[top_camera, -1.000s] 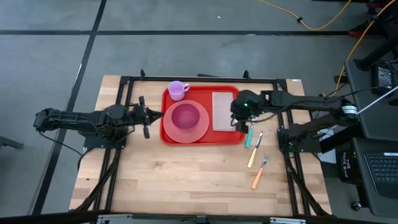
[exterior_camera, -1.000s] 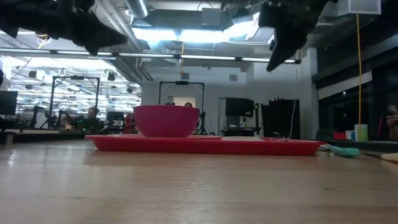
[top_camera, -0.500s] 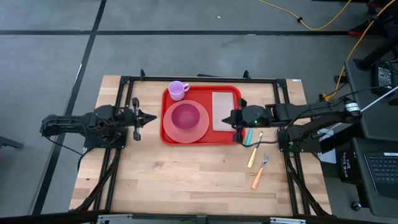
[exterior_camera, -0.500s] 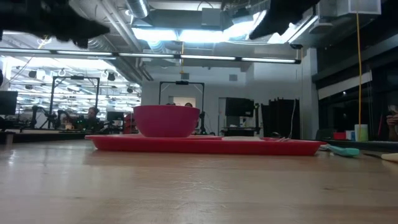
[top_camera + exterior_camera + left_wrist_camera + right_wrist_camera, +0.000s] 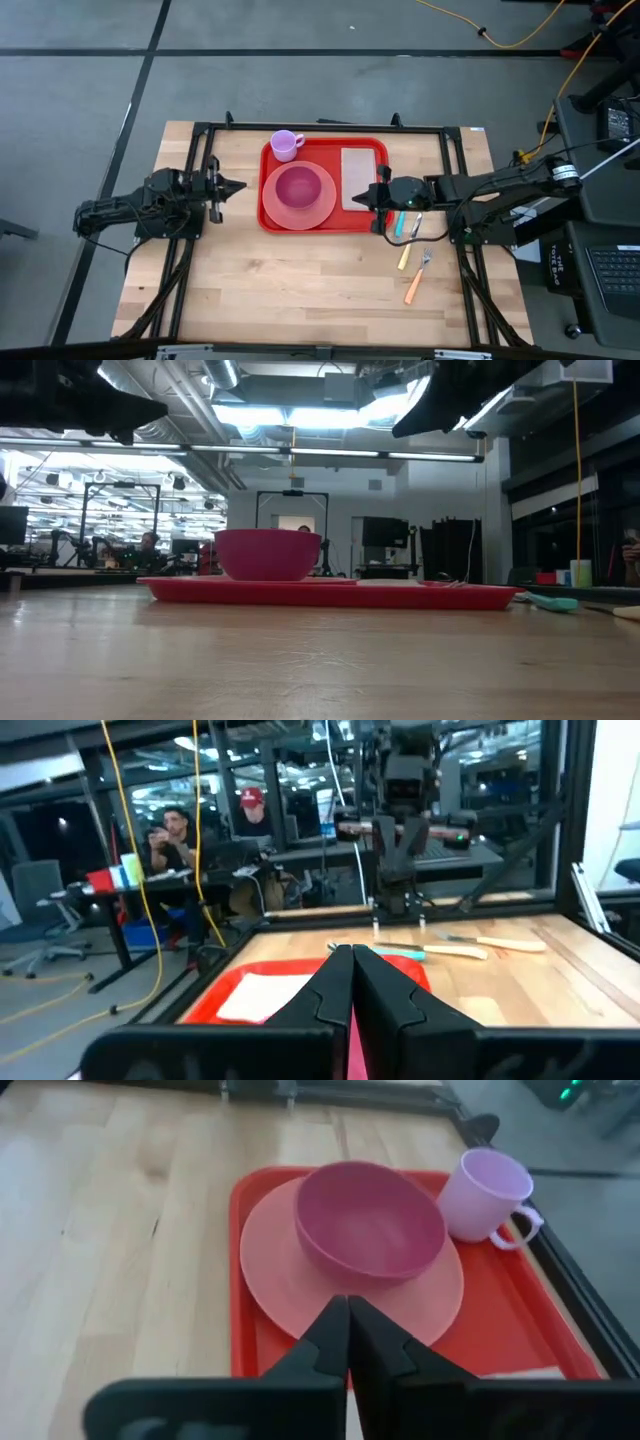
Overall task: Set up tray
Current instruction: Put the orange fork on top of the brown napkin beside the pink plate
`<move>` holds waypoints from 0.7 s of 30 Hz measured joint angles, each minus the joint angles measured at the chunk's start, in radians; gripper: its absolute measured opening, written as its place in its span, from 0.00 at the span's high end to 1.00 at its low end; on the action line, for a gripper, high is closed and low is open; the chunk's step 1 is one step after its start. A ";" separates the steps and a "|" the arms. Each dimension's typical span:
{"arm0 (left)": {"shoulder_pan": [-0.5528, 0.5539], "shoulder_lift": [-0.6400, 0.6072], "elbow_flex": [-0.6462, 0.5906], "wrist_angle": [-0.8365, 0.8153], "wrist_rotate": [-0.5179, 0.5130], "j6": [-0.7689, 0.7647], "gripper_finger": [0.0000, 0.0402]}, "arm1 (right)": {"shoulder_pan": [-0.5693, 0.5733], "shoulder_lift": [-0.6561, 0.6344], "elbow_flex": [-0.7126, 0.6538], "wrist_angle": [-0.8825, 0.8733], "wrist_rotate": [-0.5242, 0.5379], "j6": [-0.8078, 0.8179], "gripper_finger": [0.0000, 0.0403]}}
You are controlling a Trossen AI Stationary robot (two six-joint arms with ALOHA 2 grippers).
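Locate the tray at the table's far centre. Right pincer shut, empty, at the tray's right rim; left pincer shut, empty, beside the left rim. Judged next: open before reaching the cutlery; approach handles squarely.

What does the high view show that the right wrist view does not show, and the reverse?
Only the high view shows the napkin lying whole on the tray, the utensils on the table to the right of the tray, the left gripper shut beside the tray, and the floor around the table.

Only the right wrist view shows the inside of the bowl from close by, and how the right gripper has its fingers pressed together.

Both show the tray, the plate, the bowl and the mug.
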 joint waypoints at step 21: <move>0.070 0.006 -0.098 0.112 0.005 -0.027 0.99 | -0.001 -0.002 -0.033 -0.116 0.093 0.515 0.97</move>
